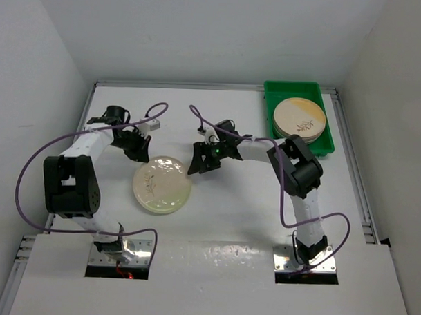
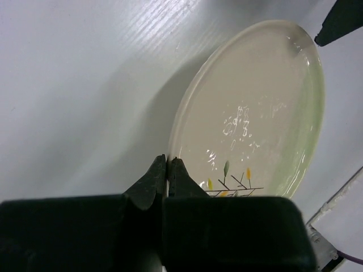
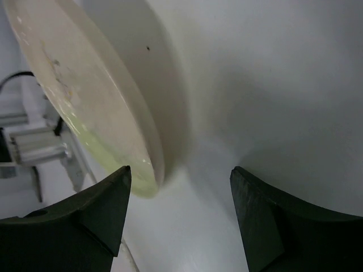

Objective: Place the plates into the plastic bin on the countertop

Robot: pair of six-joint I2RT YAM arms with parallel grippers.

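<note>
- The left fingers (image 1: 137, 150) are clenched together on the near rim of the loose plate (image 1: 162, 185). In the left wrist view a thin pale sliver of that rim shows between the two tips.
- The right fingers (image 1: 197, 167) are spread apart and hold nothing. They sit at the opposite side of the loose plate. In the right wrist view its edge lies just beside one finger, with bare surface (image 1: 229, 206) in the gap between the two.
- So there are two pairs of fingers, one on each side of the loose plate: the left pair at its upper left rim, the right pair at its upper right rim.
- There is one loose plate. It is round and cream, with a pale green segment and a dark leaf sprig, and it is held face up above the white surface between the two pairs of fingers.
- There is one bin (image 1: 281, 87). It is bright green and shallow, and it stands well apart from the loose plate, far to the right and further back.
- One stack of plates (image 1: 299, 116) rests inside the bin. The top plate shows a yellow segment and a dark sprig. How many lie beneath it cannot be counted.
</note>
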